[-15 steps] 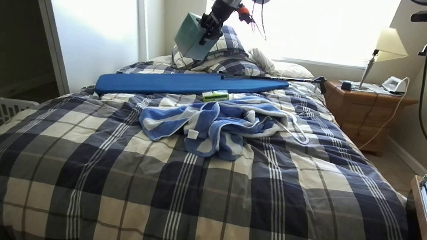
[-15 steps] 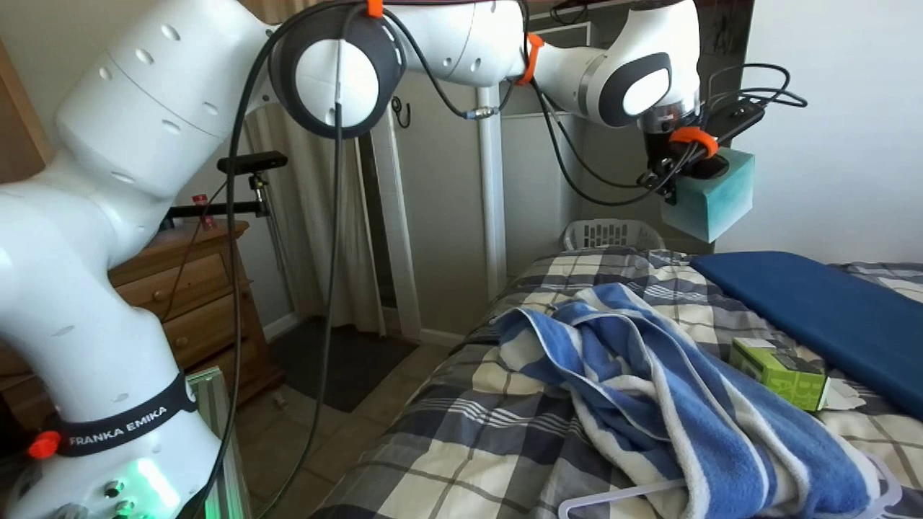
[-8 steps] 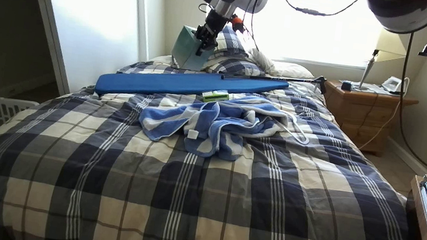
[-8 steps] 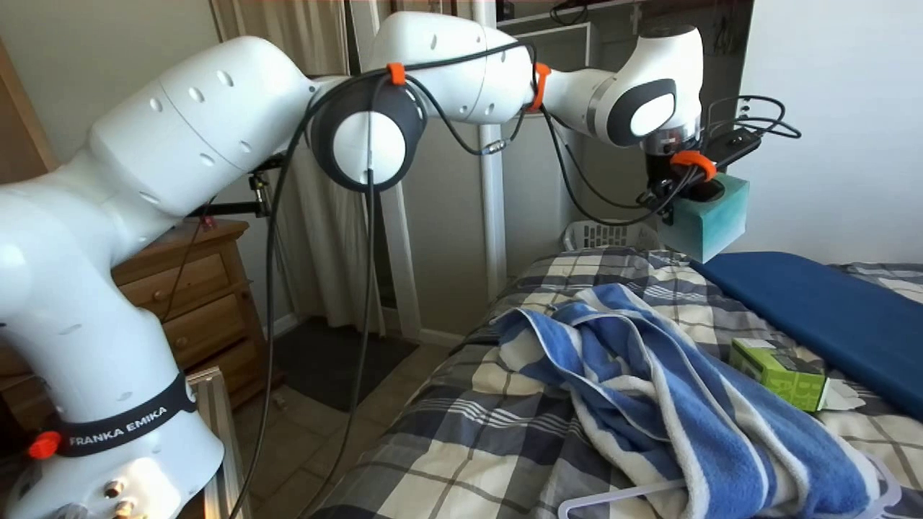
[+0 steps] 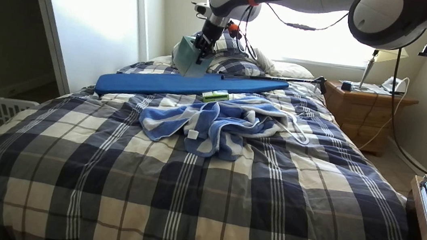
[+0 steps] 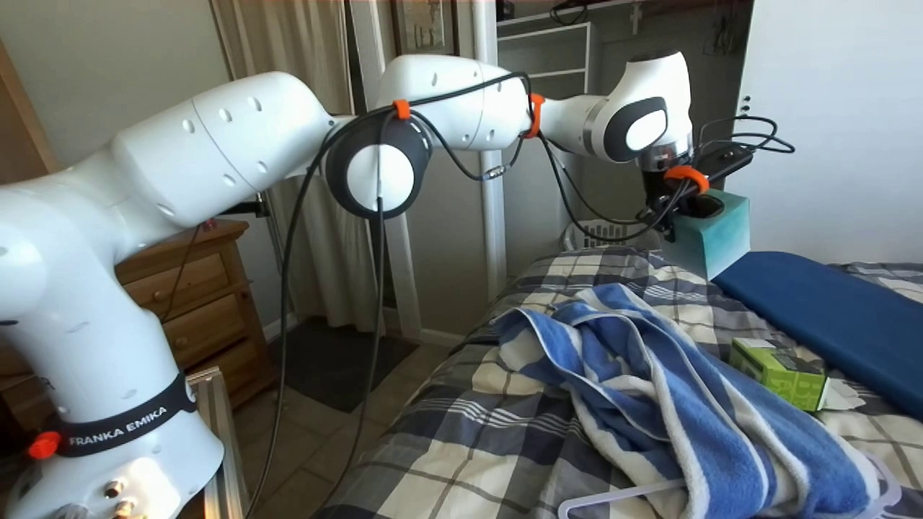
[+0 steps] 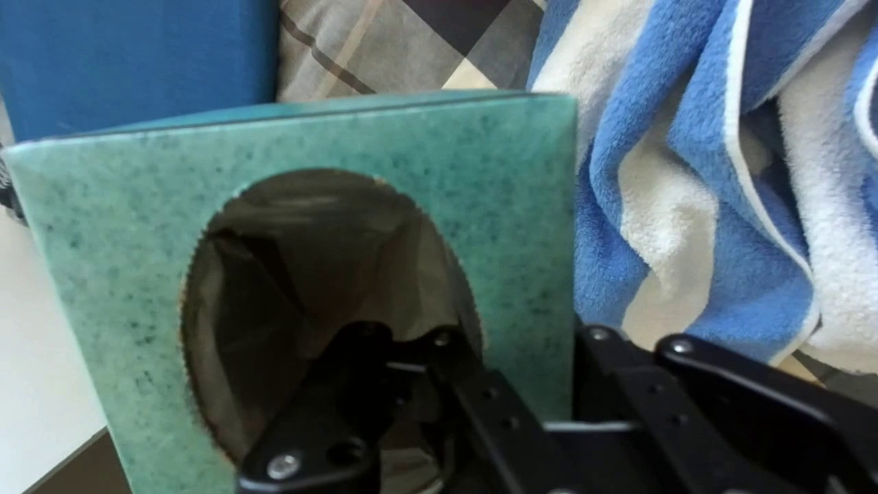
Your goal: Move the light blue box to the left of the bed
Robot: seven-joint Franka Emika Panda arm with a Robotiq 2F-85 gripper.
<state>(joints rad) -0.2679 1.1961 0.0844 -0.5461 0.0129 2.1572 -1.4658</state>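
Item inspected: the light blue box (image 7: 521,171), held aloft by the gripper (image 7: 518,336) and tilted in both exterior views. The hold is one-sided. In the wrist view one finger enters the oval cut-out from about five o'clock, its mate stands outside the wall at three o'clock, and that wall is pinched between them. Contact faces are hidden.

Handling assessment: probably thin card, light, stiff along the folds, easily dented mid-wall and somewhat slippery on its printed faces. Creased material shows inside; contents cannot be confirmed. Preferred hold: a wall close to a corner fold. The cut-out's rim could tear, and the box could swing about the pinch at set-down.

Surroundings, taking the box as centre in an exterior view: blue board (image 6: 822,303) at four o'clock, clearance undetermined; green carton (image 6: 782,382) at five; striped towel (image 6: 678,411) at six. All three lie on the bed (image 6: 461,461). Placement is judged outstanding.
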